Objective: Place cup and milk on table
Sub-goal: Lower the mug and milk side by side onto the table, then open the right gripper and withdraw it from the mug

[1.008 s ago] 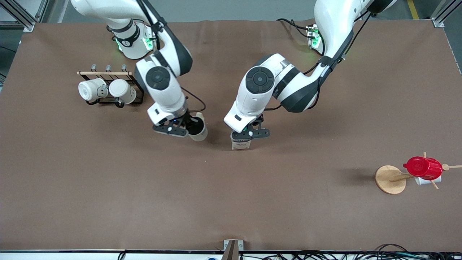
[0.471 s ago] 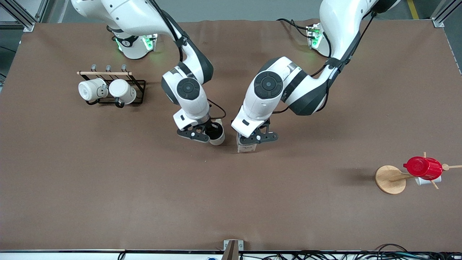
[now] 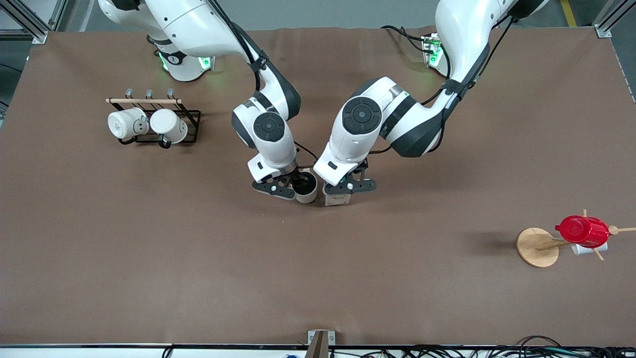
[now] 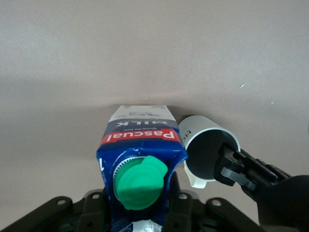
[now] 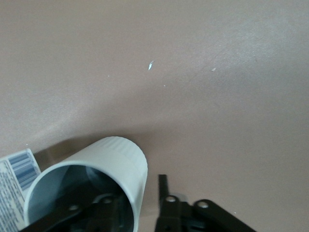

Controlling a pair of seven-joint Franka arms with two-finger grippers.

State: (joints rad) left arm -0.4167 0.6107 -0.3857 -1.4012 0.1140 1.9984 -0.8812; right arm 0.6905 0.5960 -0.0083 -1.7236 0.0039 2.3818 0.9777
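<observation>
right claw (image 3: 294,188) open around cup (image 3: 306,188) wall | left claw (image 3: 342,188) clamps milk (image 3: 338,199) | change: both converged mid-bench (image 3: 149,248); cup now just beside milk, at its 9 o'clock | milk release pending

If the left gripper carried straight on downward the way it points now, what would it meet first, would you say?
Probably only the table. The left gripper points down, shut on the milk, so the carton's base would touch down first, close beside the cup. The remaining height is unclear.
</observation>
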